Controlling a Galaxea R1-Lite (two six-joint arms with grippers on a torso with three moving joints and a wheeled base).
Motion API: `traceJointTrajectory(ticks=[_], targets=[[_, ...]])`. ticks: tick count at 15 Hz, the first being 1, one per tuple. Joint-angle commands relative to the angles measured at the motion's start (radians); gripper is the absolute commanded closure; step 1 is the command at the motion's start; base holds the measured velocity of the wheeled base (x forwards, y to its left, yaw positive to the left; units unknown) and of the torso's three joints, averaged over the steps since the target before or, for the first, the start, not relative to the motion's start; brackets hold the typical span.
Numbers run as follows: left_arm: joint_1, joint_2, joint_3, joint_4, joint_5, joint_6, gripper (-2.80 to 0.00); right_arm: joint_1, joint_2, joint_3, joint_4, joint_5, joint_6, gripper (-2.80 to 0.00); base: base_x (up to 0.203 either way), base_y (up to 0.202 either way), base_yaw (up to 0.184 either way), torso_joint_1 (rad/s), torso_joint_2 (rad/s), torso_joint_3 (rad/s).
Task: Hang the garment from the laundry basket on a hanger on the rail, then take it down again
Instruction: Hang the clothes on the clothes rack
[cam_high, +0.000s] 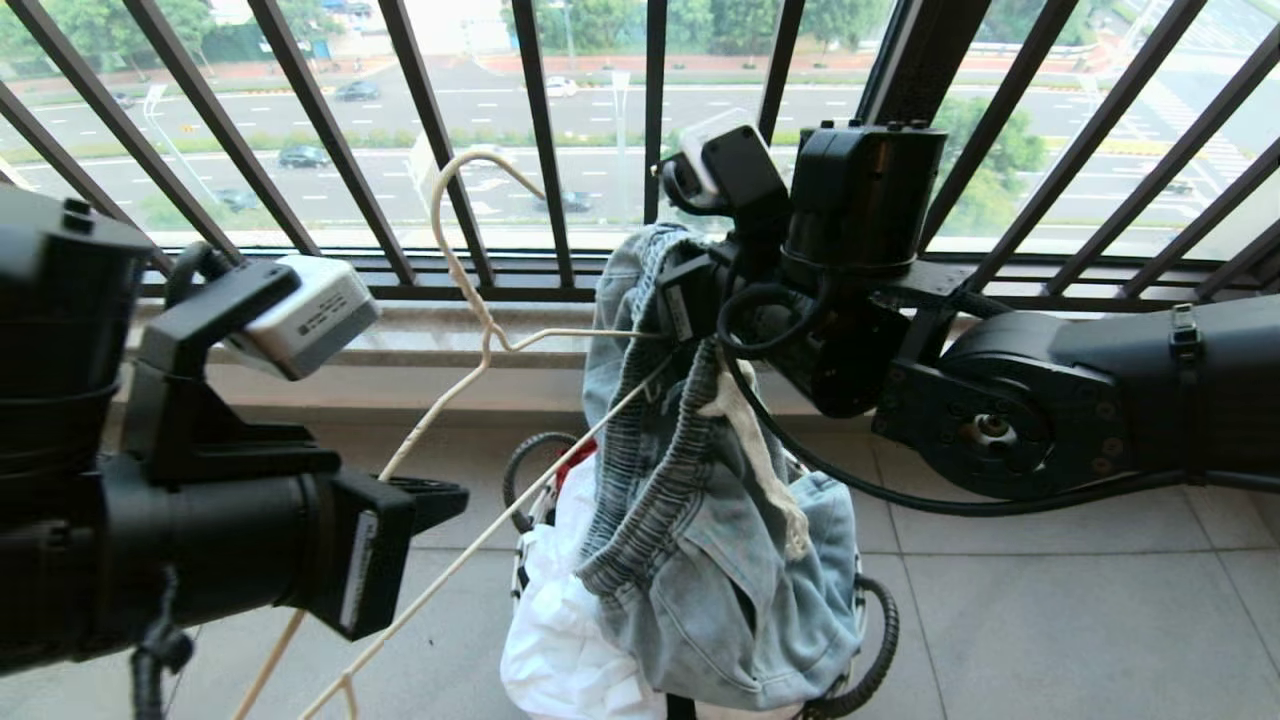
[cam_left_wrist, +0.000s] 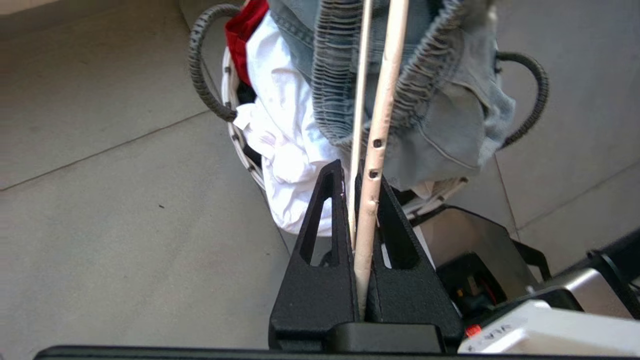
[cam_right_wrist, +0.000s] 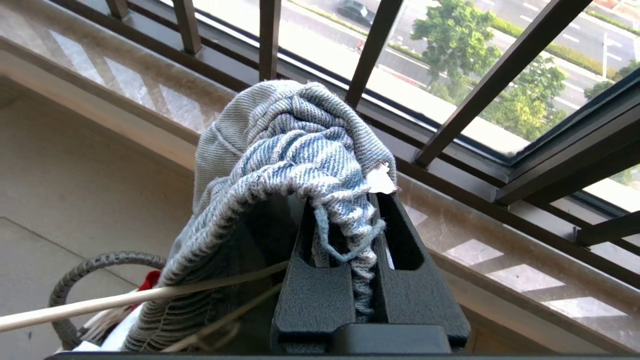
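The garment (cam_high: 720, 580), blue-grey denim shorts with a ribbed waistband and cream drawstring, hangs above the laundry basket (cam_high: 880, 640). My right gripper (cam_high: 690, 290) holds it up, shut on the waistband. The right wrist view shows the ribbed band pinched between the jaws of the right gripper (cam_right_wrist: 347, 210). My left gripper (cam_high: 440, 497) is lower left, shut on a wire of the cream hanger (cam_high: 440, 410). In the left wrist view the left gripper (cam_left_wrist: 350, 172) clamps the chipped hanger (cam_left_wrist: 382, 115), whose wires run into the waistband opening of the garment (cam_left_wrist: 450, 130). No clothes rail is in view.
Black window railing (cam_high: 540, 130) and a stone sill (cam_high: 440, 345) stand right behind the garment. White cloth (cam_high: 560, 620) and a red piece (cam_left_wrist: 242, 30) fill the basket rim (cam_left_wrist: 235, 135). Grey tiled floor (cam_high: 1050, 620) lies around it. Part of the robot's base (cam_left_wrist: 475, 240) sits beside the basket.
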Motion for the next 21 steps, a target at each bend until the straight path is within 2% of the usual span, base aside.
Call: traceJointTrajectory(ticks=[1,2,5,7,14,16,19,21], targets=[[-0.014,0.09,0.018,-0.075,0.108,-0.027,0.0,0.038,-0.047,0.0,-0.006,-0.036,-0.002,0.0,0.0,0.0,0.0,0.0,0.0,0.0],[-0.029,0.102,0.019,-0.11,0.148,-0.049,0.0,0.051,-0.053,-0.001,-0.006,-0.064,-0.002,0.0,0.0,0.0,0.0,0.0,0.0,0.0],[-0.061,0.136,0.019,-0.187,0.336,-0.055,0.0,0.066,-0.068,-0.011,-0.006,-0.142,-0.002,0.0,0.0,0.0,0.0,0.0,0.0,0.0],[-0.071,0.159,0.022,-0.281,0.417,-0.053,0.0,0.066,-0.07,-0.042,-0.006,-0.174,-0.002,0.0,0.0,0.0,0.0,0.0,0.0,0.0],[-0.083,0.091,0.022,-0.29,0.434,-0.028,0.0,0.03,-0.105,-0.061,0.008,-0.202,-0.004,0.0,0.0,0.0,0.0,0.0,0.0,0.0],[-0.086,0.061,0.021,-0.292,0.443,0.009,0.0,0.011,-0.111,-0.063,0.02,-0.202,-0.002,0.0,0.0,0.0,0.0,0.0,0.0,0.0],[-0.088,0.071,0.021,-0.291,0.465,0.011,0.0,0.016,-0.111,-0.063,0.022,-0.205,-0.002,0.0,0.0,0.0,0.0,0.0,0.0,0.0],[-0.088,0.097,0.022,-0.291,0.558,0.012,0.0,0.048,-0.11,-0.067,0.025,-0.205,-0.002,0.0,0.0,0.0,0.0,0.0,0.0,0.0]])
